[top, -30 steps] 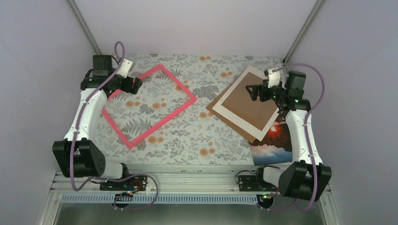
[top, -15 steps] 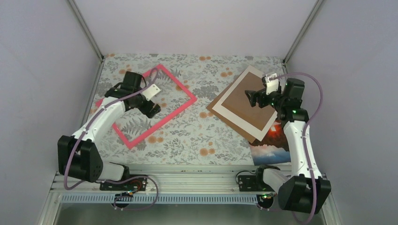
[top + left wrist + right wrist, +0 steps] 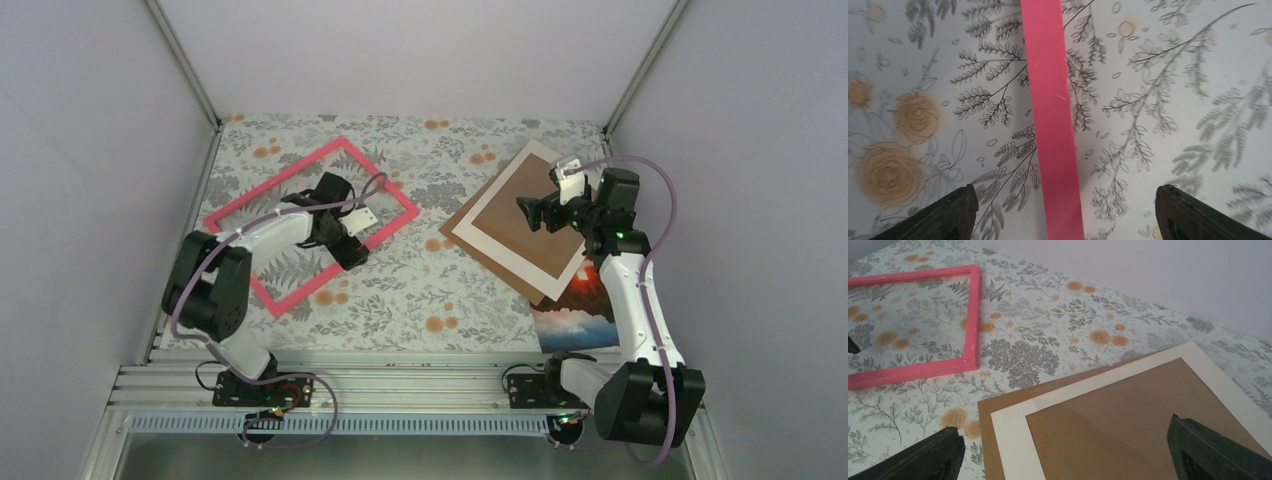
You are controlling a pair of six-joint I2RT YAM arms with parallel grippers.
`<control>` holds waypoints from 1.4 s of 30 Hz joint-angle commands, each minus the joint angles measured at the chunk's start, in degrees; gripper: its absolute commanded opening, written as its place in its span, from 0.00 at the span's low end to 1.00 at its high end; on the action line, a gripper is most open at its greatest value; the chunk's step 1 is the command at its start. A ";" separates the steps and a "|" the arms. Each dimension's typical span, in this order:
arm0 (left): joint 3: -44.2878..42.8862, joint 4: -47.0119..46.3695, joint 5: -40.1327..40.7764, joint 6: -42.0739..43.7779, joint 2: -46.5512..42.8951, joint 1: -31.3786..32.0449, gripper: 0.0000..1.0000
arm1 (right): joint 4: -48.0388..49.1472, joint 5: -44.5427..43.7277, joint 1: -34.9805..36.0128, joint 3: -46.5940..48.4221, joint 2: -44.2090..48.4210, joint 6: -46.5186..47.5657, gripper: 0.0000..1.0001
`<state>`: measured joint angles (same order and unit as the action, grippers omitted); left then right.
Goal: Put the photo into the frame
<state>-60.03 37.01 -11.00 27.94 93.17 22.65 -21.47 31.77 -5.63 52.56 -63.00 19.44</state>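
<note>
I see left fingers (image 3: 955,212) spread wide, straddling rail of pink frame (image 3: 275,181). Right fingers (image 3: 933,457) spread wide above white mat (image 3: 1010,440), holding nothing. Photo (image 3: 590,300) on desk (image 3: 430,290), near right, partly under mat and brown backing board (image 3: 525,220).

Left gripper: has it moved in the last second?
Yes. The left gripper has swung from the pink frame's far-left rail, across the opening, to above its near-right rail.

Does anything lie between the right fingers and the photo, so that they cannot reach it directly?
Yes. The white mat and the brown backing board lie on the far part of the photo, and the open right gripper is above them. Only the photo's near part is uncovered.
</note>
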 commanded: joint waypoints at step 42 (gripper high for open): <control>-43.01 23.24 -37.80 -0.85 -2.37 -1.54 0.02 | 23.73 14.55 0.51 11.43 1.74 12.20 0.86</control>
<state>-96.29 53.06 -36.01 22.11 91.37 21.63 -5.93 43.09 -5.63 58.54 -59.24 33.95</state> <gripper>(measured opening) 0.210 0.868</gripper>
